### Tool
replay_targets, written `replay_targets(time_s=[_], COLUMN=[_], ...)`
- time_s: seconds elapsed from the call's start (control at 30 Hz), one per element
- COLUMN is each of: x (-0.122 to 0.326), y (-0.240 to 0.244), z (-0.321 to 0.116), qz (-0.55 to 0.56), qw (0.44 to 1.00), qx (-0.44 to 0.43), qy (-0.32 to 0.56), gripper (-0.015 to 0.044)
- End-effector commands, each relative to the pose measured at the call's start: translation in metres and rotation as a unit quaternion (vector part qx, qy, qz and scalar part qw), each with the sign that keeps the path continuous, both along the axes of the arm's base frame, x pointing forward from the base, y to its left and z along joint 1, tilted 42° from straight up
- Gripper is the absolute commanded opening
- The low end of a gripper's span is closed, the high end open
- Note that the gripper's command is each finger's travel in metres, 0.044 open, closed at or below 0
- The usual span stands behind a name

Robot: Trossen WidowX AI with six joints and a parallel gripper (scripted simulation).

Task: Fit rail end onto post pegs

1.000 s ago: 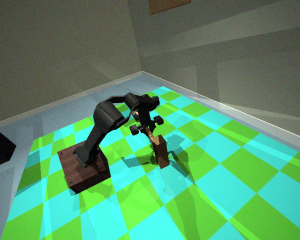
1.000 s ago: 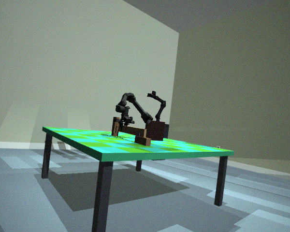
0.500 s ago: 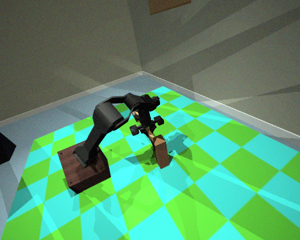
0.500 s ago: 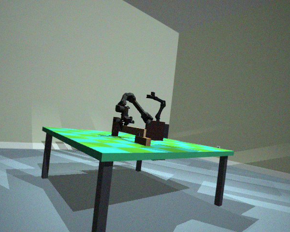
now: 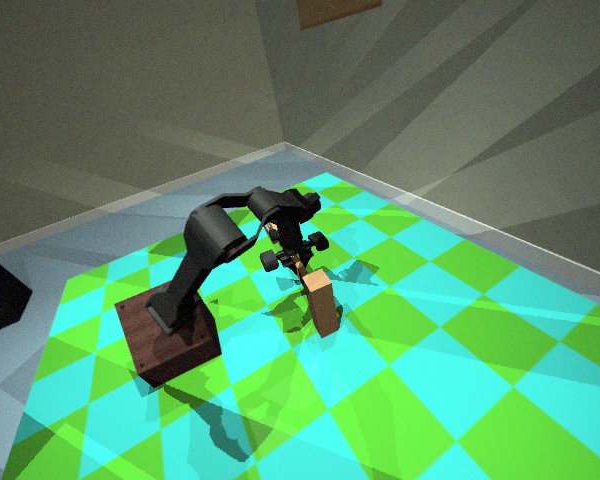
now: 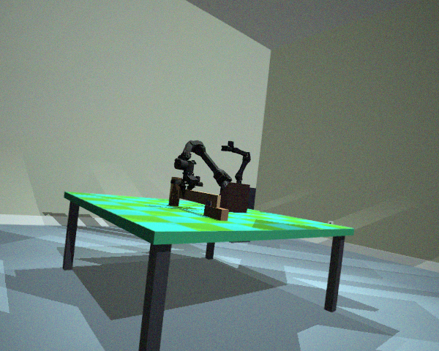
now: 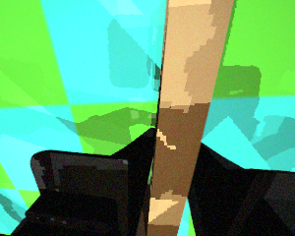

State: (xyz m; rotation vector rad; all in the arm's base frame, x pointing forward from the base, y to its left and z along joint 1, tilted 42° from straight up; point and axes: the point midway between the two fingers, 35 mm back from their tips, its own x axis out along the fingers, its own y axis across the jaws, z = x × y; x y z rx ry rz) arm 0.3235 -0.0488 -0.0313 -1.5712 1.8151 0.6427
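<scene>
The bed rail (image 5: 298, 267) (image 6: 201, 197) (image 7: 189, 74) is a long light-brown beam. My gripper (image 7: 166, 134) is shut on it close to the post, with a dark finger on each side. The post (image 5: 324, 310) (image 6: 173, 193) stands upright. The rail's near end is at or very close to the post's face, off the table. Pegs and holes are hidden, so any small gap cannot be told. The rail looks about level. Its far end is at the footboard block (image 6: 215, 212), low on the table in the exterior view; the bracket's inside is not clear.
My arm stands on a dark wooden base block (image 5: 168, 338) (image 6: 236, 197) beside the rail. A second, smaller-looking black arm (image 6: 244, 166) shows behind it. The checkered table's front edge (image 6: 249, 236) lies beyond the footboard block.
</scene>
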Motion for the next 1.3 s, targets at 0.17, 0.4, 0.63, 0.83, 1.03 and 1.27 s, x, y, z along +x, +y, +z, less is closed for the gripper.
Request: replay_targets(time_s=[0.17, 0.4, 0.63, 0.83, 1.03, 1.27], x=[0.0011, 0.0008, 0.0005, 0.0002, 0.0000, -0.0003], y=[-0.0010, -0.0030, -0.0050, -0.0068, -0.0082, -0.0095], z=[0.0060, 0.0071, 0.0080, 0.0088, 0.0101, 0.0119], qz=[0.003, 0.003, 0.003, 0.003, 0.003, 0.003], qw=[1.000, 1.000, 1.000, 1.000, 1.000, 1.000], qx=[0.002, 0.002, 0.002, 0.001, 0.001, 0.001], qy=[-0.003, -0.003, -0.003, -0.003, -0.003, -0.003], gripper=[0.0000, 0.0000, 0.0000, 0.0000, 0.0000, 0.0000])
